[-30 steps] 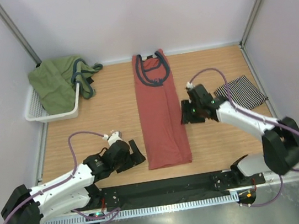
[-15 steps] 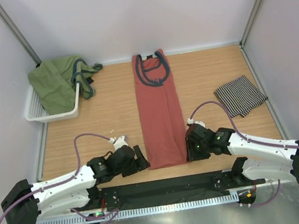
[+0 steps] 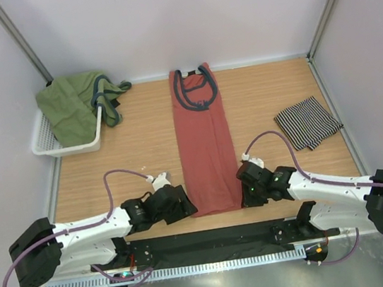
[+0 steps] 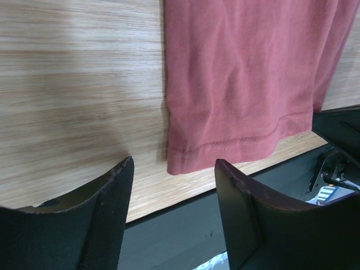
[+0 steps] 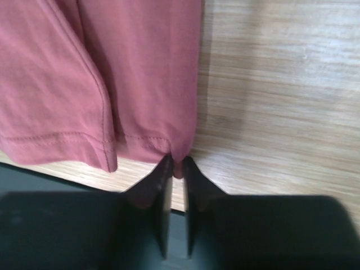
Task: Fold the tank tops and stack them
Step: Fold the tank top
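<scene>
In the left wrist view, the red top (image 4: 242, 84) is being cut off by the top edge, so only its lower part is being shown. The left gripper (image 4: 174, 166) is being cropped by the bottom edge, with its spread fingers only partly in frame.

In the right wrist view, the same cloth is being cut off at the top and left. The very tip of one hem corner is being hidden between the pinched fingers of the right gripper (image 5: 176, 166), whose body is being blurred into a dark mass.

From above, both pairs of fingertips are being lost against the dark gripper bodies. Much of the basket (image 3: 71, 147) is being covered by green cloth (image 3: 72, 107). The folds of the striped top (image 3: 308, 121) are being rendered too small to tell.
</scene>
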{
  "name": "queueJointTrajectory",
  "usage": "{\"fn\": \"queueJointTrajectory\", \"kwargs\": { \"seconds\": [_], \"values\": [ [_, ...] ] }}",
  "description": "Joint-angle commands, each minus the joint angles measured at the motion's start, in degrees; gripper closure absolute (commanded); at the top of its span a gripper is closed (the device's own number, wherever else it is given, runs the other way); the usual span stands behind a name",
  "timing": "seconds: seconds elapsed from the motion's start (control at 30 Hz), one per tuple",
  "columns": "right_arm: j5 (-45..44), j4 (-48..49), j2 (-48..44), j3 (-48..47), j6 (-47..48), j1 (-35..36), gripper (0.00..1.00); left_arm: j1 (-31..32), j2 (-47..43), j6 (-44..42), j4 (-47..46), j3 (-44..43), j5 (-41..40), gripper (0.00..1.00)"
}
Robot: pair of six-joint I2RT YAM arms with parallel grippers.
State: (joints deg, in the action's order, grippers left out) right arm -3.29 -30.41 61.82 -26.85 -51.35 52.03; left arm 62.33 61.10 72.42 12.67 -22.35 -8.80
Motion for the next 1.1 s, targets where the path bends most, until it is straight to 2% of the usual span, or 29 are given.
{"fn": "queueJointTrajectory", "kwargs": {
  "seconds": [0.0, 0.13, 0.33, 0.4, 0.43, 0.53, 0.9, 1.07],
  "values": [
    [-0.14, 4.13, 1.37, 1.01, -1.64, 0.70, 0.84, 0.69, 2.52, 1.40, -2.99, -1.12, 0.18, 0.40],
    [-0.23, 4.31, 0.85, 1.19, -2.17, 2.11, 0.95, 0.87, 3.76, 2.02, -3.88, -0.94, 0.36, 0.47],
    [0.30, 5.54, 1.11, 2.15, -2.96, 2.72, 0.99, 1.04, 4.46, 3.25, -4.14, 0.02, 0.01, 0.60],
    [0.39, 5.54, 0.93, 2.15, -3.14, 2.90, 0.99, 1.04, 4.55, 3.25, -4.14, 0.20, -0.17, 0.71],
    [0.30, 5.45, 0.67, 1.89, -3.14, 2.99, 0.99, 1.04, 4.47, 3.25, -4.05, 0.20, -0.17, 0.83],
    [-0.05, 4.05, -0.03, 0.75, -3.23, 3.08, 0.99, 1.04, 3.76, 2.90, -3.27, -0.24, -0.08, 1.00],
    [-7.60, -8.43, -3.90, -11.64, 0.37, 3.08, 0.99, 0.43, -6.43, -0.88, 13.34, -11.74, -6.40, 1.00],
    [-13.66, -12.81, -0.92, -20.42, 4.05, 2.99, 0.99, -4.31, -5.91, -3.95, 15.90, -15.97, -5.53, 1.00]
  ]
}}
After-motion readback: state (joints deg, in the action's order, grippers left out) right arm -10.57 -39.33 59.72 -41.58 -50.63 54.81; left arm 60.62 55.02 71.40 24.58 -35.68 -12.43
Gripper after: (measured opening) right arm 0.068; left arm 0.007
